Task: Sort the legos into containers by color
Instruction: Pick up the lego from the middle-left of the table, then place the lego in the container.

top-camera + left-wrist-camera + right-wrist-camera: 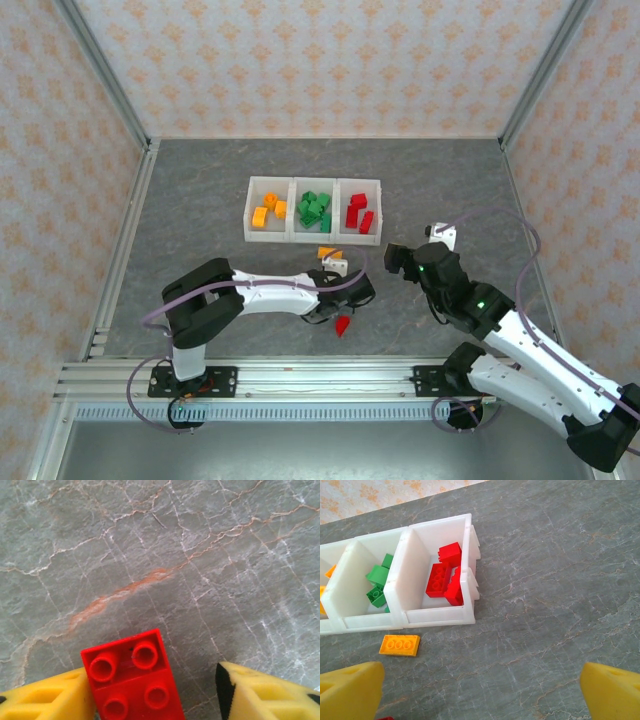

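Observation:
Three joined white bins (293, 207) stand mid-table: orange-yellow legos (268, 212) in the left one, green (315, 209) in the middle, red (359, 212) in the right. A red lego (132, 680) lies on the table between my left gripper's (155, 695) open fingers; it touches the left finger (45, 697), and a gap separates it from the right one. From above, that red lego (343, 325) sits under the left gripper (345, 310). An orange flat lego (399, 645) lies just in front of the bins (437, 615). My right gripper (482, 695) hangs open and holds nothing, right of it (397, 258).
The orange flat lego (328, 253) lies between the bins and the left wrist. Aluminium frame posts and patterned walls close in the grey marbled table (200, 230). A rail (300, 378) runs along the near edge by the arm bases.

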Robot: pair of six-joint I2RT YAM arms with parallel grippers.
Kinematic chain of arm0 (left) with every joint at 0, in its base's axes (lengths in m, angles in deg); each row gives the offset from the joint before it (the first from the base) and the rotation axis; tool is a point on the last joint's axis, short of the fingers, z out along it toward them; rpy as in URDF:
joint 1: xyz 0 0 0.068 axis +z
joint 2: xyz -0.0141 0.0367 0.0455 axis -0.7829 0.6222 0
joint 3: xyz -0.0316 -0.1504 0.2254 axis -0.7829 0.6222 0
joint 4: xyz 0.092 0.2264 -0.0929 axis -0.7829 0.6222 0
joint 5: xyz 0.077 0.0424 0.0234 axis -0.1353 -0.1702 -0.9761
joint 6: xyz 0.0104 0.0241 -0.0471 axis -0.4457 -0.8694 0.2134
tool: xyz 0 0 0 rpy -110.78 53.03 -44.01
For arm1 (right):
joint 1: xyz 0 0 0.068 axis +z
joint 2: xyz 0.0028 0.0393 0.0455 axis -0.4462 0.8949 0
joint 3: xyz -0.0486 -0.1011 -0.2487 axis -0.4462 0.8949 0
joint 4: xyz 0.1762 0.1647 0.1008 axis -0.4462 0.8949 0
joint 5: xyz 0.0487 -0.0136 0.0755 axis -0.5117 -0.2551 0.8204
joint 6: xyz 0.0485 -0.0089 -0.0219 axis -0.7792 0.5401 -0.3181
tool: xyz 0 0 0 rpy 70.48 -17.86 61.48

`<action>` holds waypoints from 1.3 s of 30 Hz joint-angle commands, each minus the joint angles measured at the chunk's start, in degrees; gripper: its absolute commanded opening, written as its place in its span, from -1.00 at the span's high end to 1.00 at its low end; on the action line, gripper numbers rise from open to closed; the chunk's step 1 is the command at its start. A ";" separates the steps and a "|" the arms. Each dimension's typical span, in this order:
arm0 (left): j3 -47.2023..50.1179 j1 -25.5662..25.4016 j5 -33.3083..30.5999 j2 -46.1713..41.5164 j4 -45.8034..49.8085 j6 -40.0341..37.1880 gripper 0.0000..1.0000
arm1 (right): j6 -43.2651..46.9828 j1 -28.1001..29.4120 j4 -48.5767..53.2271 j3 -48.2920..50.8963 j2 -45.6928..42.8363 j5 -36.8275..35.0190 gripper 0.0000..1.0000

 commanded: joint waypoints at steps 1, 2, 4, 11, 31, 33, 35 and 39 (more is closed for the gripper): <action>1.31 0.92 0.42 1.26 -1.99 0.60 0.00 | -0.17 -0.26 0.18 -0.02 -0.75 -0.69 -0.99; 1.56 1.12 0.21 1.17 -2.14 0.63 0.05 | -0.29 -0.26 0.18 -0.06 -0.80 -0.66 -0.99; 2.02 1.60 -0.21 1.00 -2.62 0.56 0.12 | -0.21 -0.26 0.18 -0.02 -0.73 -0.73 -0.99; 2.28 2.68 -3.86 -2.08 -3.04 -0.49 0.43 | -0.29 -0.26 0.17 0.07 -0.49 -1.00 -0.99; -20.34 12.47 -11.05 -1.42 1.01 -16.25 0.57 | -1.03 -0.26 0.45 -0.11 -3.02 -3.11 -0.99; -24.60 13.95 -10.60 1.08 1.40 -18.21 0.57 | -1.05 -0.26 0.46 -0.11 -3.09 -3.21 -0.99; -28.61 14.90 -10.48 4.00 1.89 -19.87 0.57 | -1.12 -0.26 0.45 -0.11 -3.11 -3.19 -0.99; -35.13 16.30 -10.72 9.52 2.27 -22.71 0.57 | -1.12 -0.28 0.28 -0.08 -3.18 -3.33 -0.99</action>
